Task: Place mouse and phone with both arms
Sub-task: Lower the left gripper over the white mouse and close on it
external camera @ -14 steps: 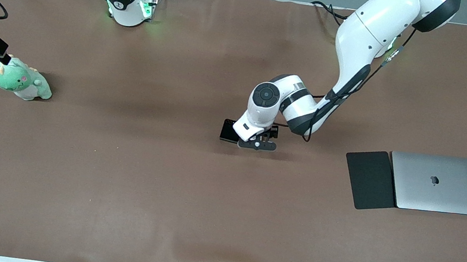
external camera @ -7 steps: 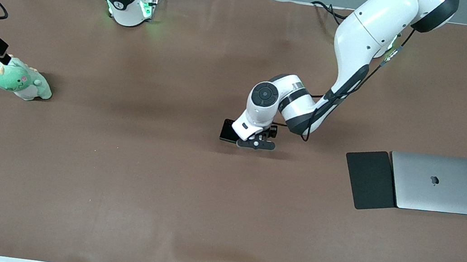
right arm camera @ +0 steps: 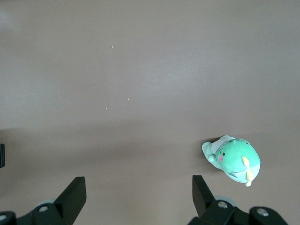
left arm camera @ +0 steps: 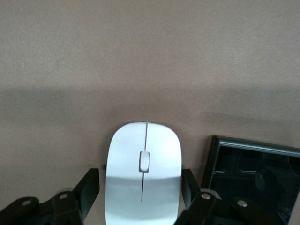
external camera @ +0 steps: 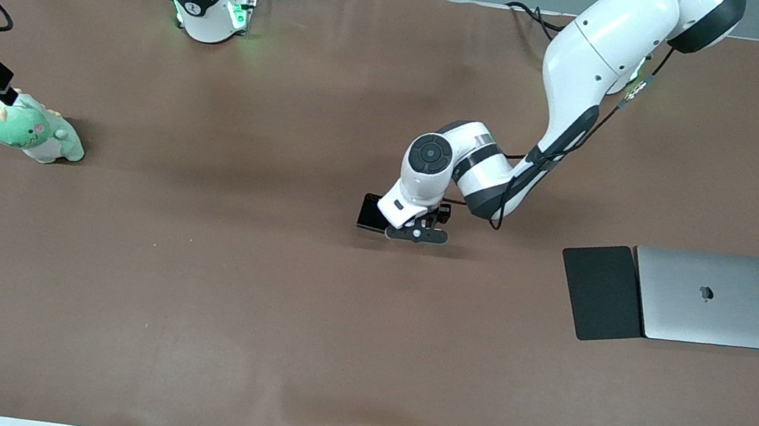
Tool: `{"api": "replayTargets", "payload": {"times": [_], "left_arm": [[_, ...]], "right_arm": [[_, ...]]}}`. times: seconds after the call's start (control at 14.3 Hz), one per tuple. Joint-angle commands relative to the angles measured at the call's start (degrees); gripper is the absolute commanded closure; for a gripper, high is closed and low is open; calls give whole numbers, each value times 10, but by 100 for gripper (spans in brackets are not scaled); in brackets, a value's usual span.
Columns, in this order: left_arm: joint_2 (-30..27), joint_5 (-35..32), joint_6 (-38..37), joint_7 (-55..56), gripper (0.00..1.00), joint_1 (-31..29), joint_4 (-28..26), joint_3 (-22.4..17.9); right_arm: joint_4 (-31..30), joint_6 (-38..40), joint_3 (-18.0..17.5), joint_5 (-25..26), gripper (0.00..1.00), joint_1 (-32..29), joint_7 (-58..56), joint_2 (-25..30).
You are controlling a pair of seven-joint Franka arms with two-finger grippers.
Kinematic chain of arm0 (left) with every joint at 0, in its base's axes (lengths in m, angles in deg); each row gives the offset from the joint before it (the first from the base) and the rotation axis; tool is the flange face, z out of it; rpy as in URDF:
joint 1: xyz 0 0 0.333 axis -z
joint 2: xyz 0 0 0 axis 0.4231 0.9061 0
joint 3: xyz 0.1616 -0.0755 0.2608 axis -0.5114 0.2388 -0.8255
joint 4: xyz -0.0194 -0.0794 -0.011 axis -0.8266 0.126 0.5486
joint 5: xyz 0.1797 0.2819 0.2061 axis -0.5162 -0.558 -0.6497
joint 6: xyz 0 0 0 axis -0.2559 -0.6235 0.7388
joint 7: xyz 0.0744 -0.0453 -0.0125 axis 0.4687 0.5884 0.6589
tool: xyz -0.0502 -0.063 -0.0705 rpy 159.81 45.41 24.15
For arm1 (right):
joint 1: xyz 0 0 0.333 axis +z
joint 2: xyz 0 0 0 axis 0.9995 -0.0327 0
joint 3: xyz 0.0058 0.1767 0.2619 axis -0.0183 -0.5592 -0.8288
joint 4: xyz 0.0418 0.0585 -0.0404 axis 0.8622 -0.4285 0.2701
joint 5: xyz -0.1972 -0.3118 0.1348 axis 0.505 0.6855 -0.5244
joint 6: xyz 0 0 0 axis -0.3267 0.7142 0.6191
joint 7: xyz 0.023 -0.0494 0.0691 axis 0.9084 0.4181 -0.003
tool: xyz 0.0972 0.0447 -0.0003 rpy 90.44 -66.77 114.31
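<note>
The white mouse (left arm camera: 143, 154) lies on the brown table between the fingers of my left gripper (left arm camera: 143, 180). The gripper is open and low around the mouse, with a thin gap showing at one finger (left arm camera: 91, 187). The black phone (left arm camera: 253, 173) lies flat right beside the mouse. In the front view my left gripper (external camera: 413, 234) is at mid-table, the phone (external camera: 370, 213) peeks out beside it, and the wrist hides the mouse. My right gripper (right arm camera: 138, 187) is open and empty, high over bare table at the right arm's end, and waits.
A green dinosaur plush (external camera: 34, 131) sits toward the right arm's end and also shows in the right wrist view (right arm camera: 232, 159). A closed silver laptop (external camera: 709, 298) and a flat black mouse pad (external camera: 600, 292) lie side by side toward the left arm's end.
My left gripper has shifted very slightly over the mouse. The phone, the right arm and everything else have stayed where they were.
</note>
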Motion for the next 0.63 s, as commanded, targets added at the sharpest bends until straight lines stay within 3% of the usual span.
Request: {"api": "replayTargets", "payload": {"times": [0.0,0.21,0.56], "left_arm": [[5,-12,2,25,36,5,4,-1],[3,-12,0,27,52,4,2,-1],[-28,-14,-8,31,55,-18,-13,-1]], "right_arm": [[0,3,1,1,0,2,6,1],[0,3,1,0,0,2,6,1],[2,5,0,0,0,5,11,1]]}}
